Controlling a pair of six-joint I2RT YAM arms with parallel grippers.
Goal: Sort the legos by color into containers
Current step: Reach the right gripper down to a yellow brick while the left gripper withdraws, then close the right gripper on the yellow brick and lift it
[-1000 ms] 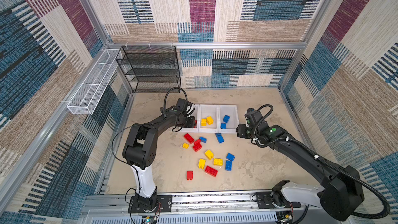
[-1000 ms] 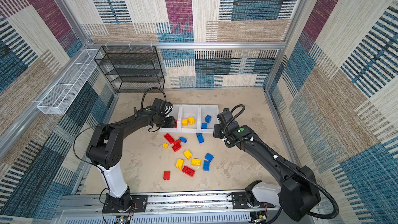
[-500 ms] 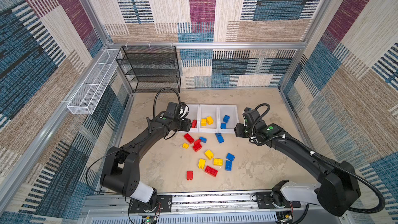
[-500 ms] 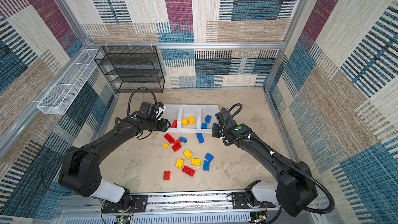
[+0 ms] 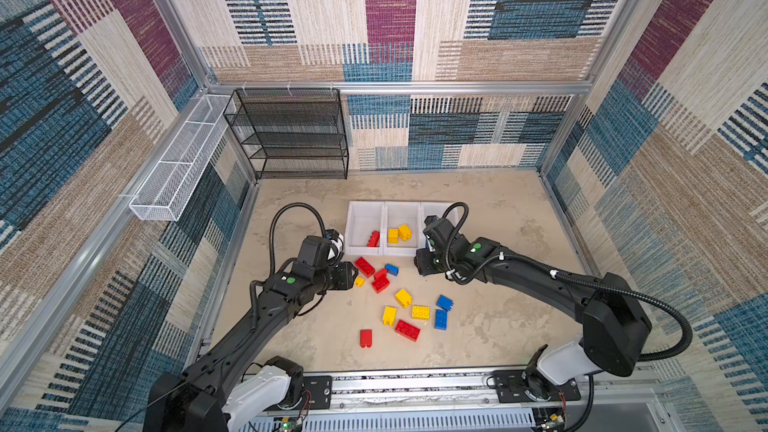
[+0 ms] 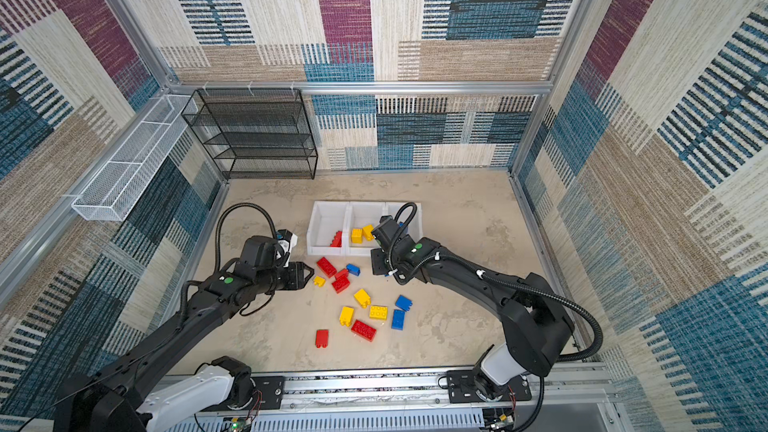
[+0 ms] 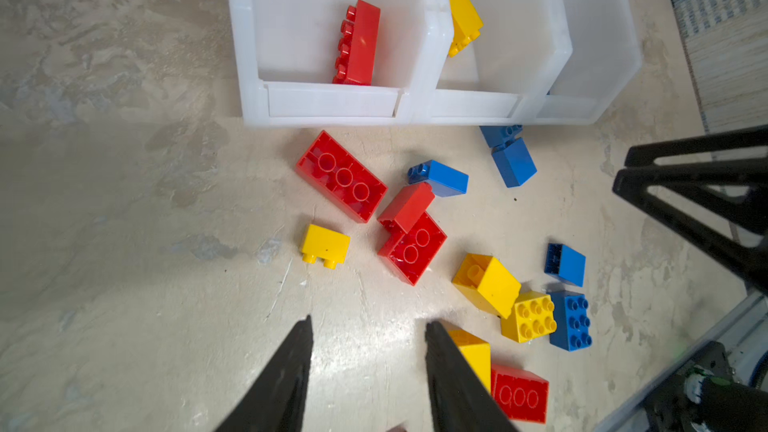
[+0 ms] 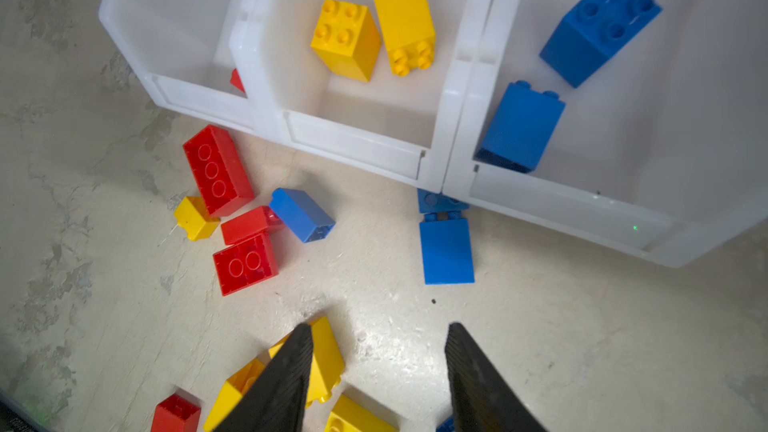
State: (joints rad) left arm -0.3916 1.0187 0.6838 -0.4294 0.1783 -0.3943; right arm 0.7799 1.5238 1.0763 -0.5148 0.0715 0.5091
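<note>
Legos (image 5: 403,297) mid-frame in a top view: prob light, stiff, slick plastic, so I'd pinch flat sides, not studs. My left gripper (image 7: 368,326) & right gripper (image 8: 380,328) both spread, empty

Black arms (image 5: 266,317), white bases (image 5: 257,388), green dots (image 5: 291,280), corrugated black cables (image 5: 297,204).

Black mesh shelf rack (image 5: 291,135), long white wire basket (image 5: 174,176) beside it, mottled beige tabletop (image 5: 498,218)
</note>
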